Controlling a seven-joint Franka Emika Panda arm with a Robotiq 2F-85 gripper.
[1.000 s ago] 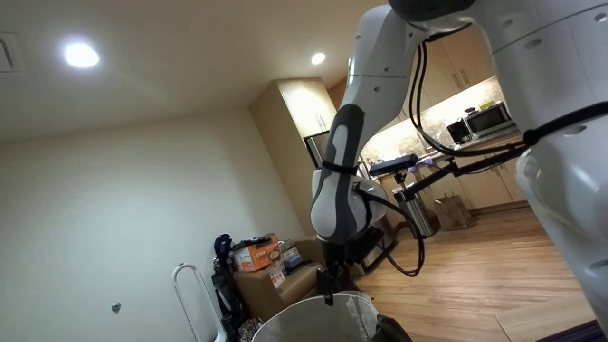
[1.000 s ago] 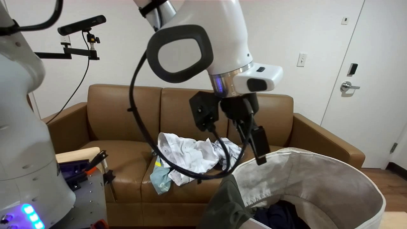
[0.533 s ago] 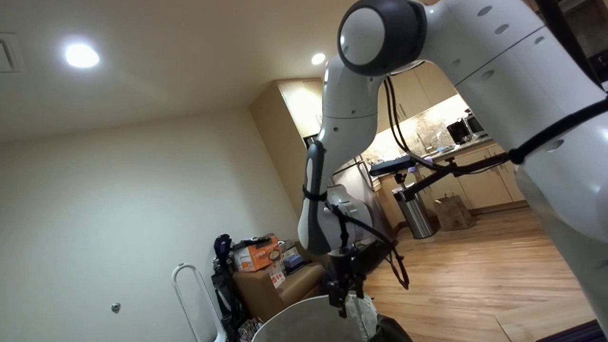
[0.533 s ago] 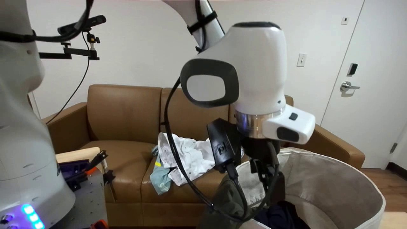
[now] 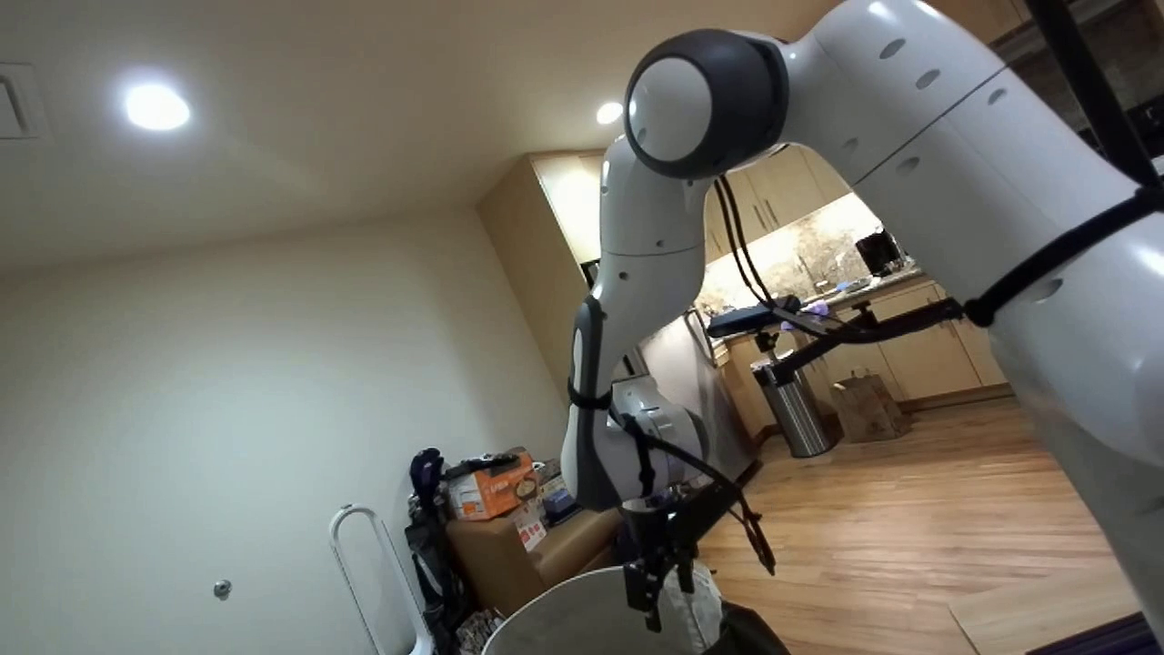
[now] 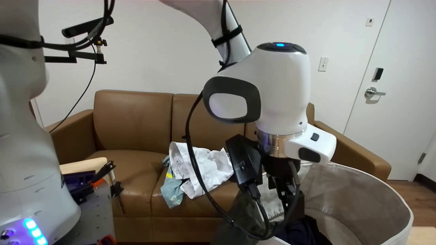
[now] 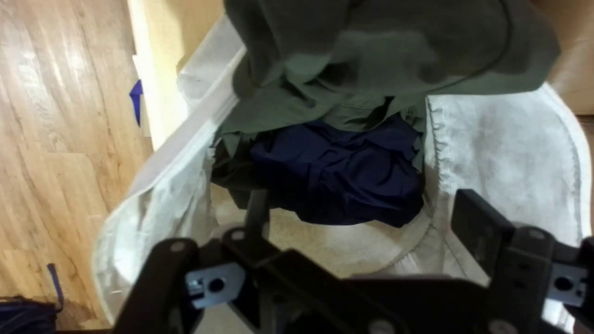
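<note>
Hand [image 7: 364, 215] spread wide, gripping nothing, at mouth of pale hamper [image 6: 361, 194]. Navy cloth [image 7: 343, 171] bunched inside; olive cloth [image 7: 394, 65] draped over rim. Step appears to be reaching for cloth; next move seems to call for lowering, then closing.

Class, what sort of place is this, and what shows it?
Probably a lounge or living room opening onto a kitchen: a brown sofa, light wooden cabinets and a metal bin suggest it.
</note>
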